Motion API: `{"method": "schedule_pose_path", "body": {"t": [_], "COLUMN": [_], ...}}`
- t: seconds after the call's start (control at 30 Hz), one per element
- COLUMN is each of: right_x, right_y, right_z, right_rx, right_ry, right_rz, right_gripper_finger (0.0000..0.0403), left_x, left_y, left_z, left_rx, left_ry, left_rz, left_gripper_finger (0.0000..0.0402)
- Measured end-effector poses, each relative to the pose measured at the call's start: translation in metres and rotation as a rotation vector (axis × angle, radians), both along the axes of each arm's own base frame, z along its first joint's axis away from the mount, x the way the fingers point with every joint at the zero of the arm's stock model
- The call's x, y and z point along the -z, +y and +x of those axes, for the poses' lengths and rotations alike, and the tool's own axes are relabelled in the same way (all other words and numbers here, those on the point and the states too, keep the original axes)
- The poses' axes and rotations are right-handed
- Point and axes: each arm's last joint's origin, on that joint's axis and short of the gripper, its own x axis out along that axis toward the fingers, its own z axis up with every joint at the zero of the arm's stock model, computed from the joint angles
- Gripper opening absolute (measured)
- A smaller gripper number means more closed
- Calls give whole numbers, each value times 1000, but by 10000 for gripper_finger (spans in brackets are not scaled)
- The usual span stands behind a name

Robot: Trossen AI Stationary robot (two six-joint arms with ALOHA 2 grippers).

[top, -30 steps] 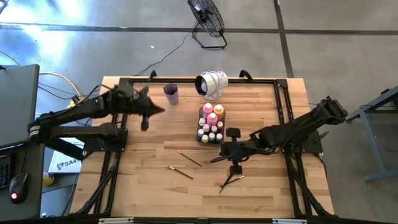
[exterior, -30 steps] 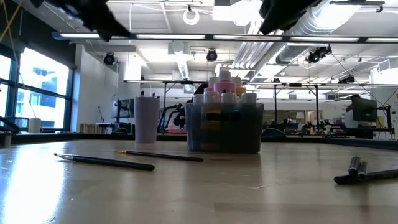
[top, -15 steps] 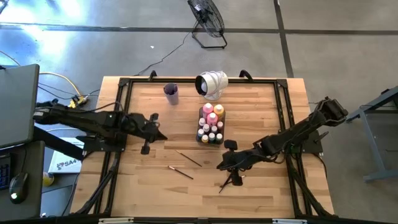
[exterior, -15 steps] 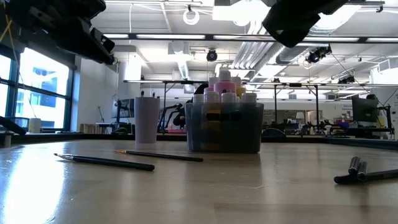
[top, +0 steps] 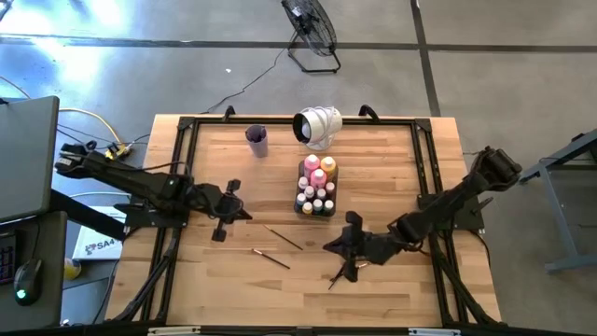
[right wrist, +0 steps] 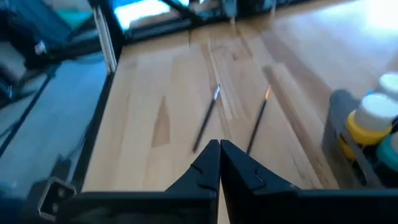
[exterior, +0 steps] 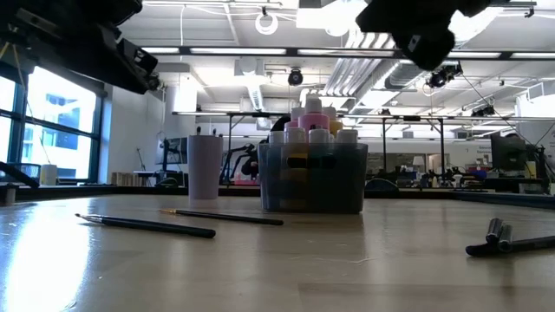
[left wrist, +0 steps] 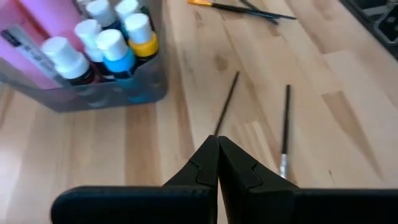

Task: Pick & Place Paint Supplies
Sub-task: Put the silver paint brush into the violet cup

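Observation:
A clear grey tray [top: 304, 207] in the middle of the table holds the paint bottles [top: 318, 174], pink and orange ones behind small white-capped ones [left wrist: 106, 43]. Two paintbrushes [top: 283, 238] [top: 272, 257] lie flat on the wood left of centre. A crossed pair of brushes [top: 343, 272] lies nearer the front. My left gripper [top: 246, 216] hangs shut above the table, left of the two brushes [left wrist: 225, 102] [left wrist: 285, 130]. My right gripper [top: 327, 246] hangs shut over the table just right of them [right wrist: 206, 119] [right wrist: 257, 119], beside the crossed pair. Neither holds anything.
A lilac cup [top: 256, 140] stands at the far left of the table, and a white lamp-like object [top: 317, 126] sits at the far edge. A black frame [top: 187, 121] runs round the tabletop. Bare wood lies along the near edge.
My left gripper has swung from beside the cup toward the near edge and the table's middle, sinking as it went. My right gripper has shifted a little toward the near edge, rolling its wrist. Both have stayed shut. The brushes and the tray have not moved.

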Motion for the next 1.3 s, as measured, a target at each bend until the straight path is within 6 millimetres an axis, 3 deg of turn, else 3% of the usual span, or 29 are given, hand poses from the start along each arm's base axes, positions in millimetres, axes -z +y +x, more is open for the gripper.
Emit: {"method": "schedule_pose_path", "body": {"t": [0.23, 0.53, 1.0, 1.3], "right_x": [-1, 20, 27, 27], "right_y": [18, 24, 10, 9], "right_z": [-11, -2, 14, 15], "right_rx": [90, 141, 177, 164], "right_ry": [-64, -49, -49, -42], "right_rz": [-42, -13, 18, 26], "right_gripper_finger": [2, 2, 2, 2], "left_x": [0, 10, 39, 58], "left_y": [-16, -51, -88, -96], "left_z": [-4, -7, 29, 42], "left_rx": [56, 123, 224, 212], "left_ry": [7, 38, 266, 356], "left_rz": [-43, 8, 48, 111], "left_gripper_finger": [0, 0, 0, 16]}}
